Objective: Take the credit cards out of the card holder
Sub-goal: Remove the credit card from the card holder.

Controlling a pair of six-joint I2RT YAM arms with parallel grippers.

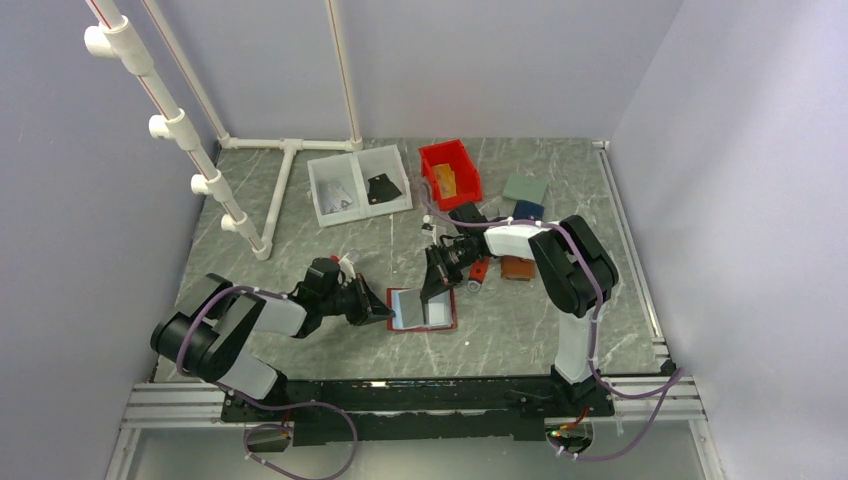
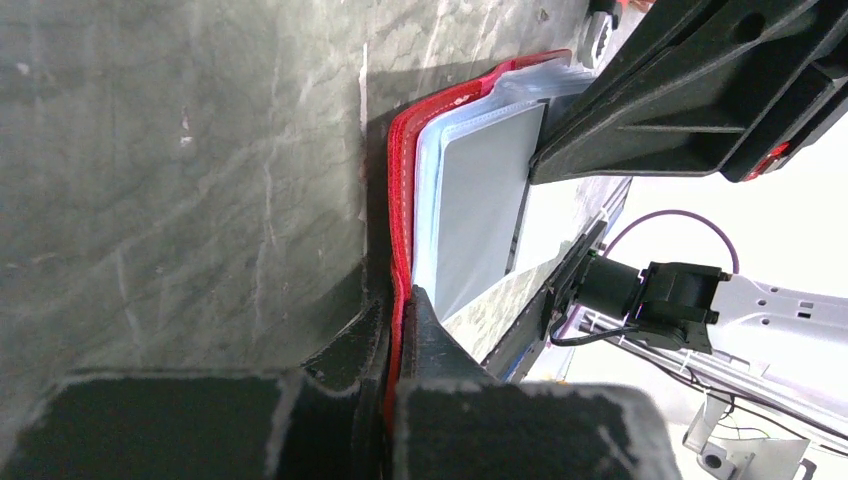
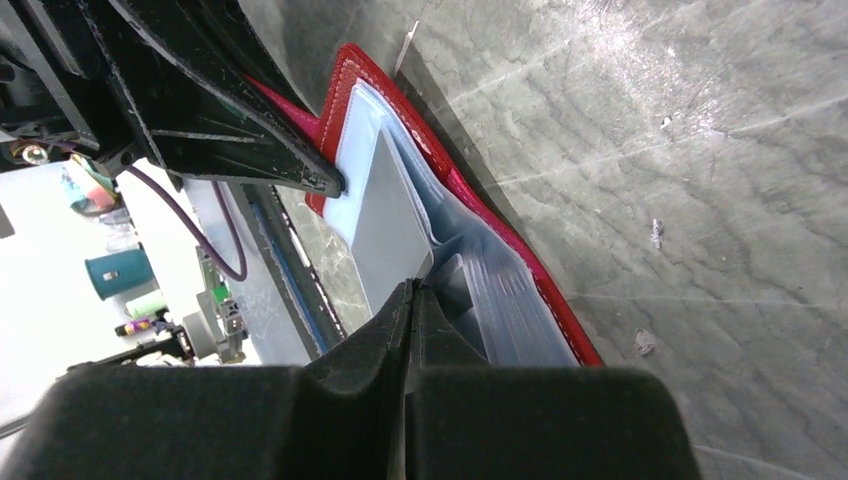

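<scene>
The red card holder [image 1: 405,312] lies open on the table, its pale blue-grey pocketed inside facing up. My left gripper [image 1: 388,312] is shut on its left red edge [image 2: 402,180], which runs between my fingertips [image 2: 400,300]. A flat grey credit card [image 2: 480,200] sticks partway out of a pocket. My right gripper [image 1: 432,292] hangs over the holder's right half, its jaws [image 3: 412,285] pressed together on the corner of that card [image 3: 385,215]. Clear sleeves fan out beside the card along the red rim [image 3: 480,205]. The left gripper's tip [image 3: 335,185] shows at the far edge.
Behind the holder lie a brown wallet [image 1: 516,267], a blue wallet [image 1: 528,210] and a grey-green pad [image 1: 524,188]. A red bin [image 1: 450,172] and a white two-part tray [image 1: 358,185] stand further back. A white pipe frame [image 1: 285,160] occupies the back left.
</scene>
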